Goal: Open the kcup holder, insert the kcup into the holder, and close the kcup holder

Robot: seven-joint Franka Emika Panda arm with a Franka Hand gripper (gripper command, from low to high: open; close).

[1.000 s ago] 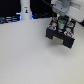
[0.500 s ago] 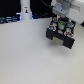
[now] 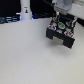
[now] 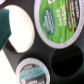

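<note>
Two whitish pods, one large [image 4: 57, 21] and green-foiled and one smaller [image 4: 32, 71] with a teal band on white foil, sit in the black box-shaped drawer unit's tray [image 3: 62, 33]. Whether the claw above is open cannot be told.

Arm [image 3: 61, 4]: one, pale grey and white, entering at the top edge of the exterior view toward that view's right; only its lower end shows, the rest cut off by the frame; pose near vertical, reaching down over the far right part of the white worktop. Gripper [image 3: 60, 20]: dark, blurred, low beneath the wrist; jaw state not readable in the exterior view. Wrist view: a teal-green blurred shape at one edge, possibly a fingertip, identity uncertain; fingers not clearly shown; spacing between them cannot be judged.
</note>
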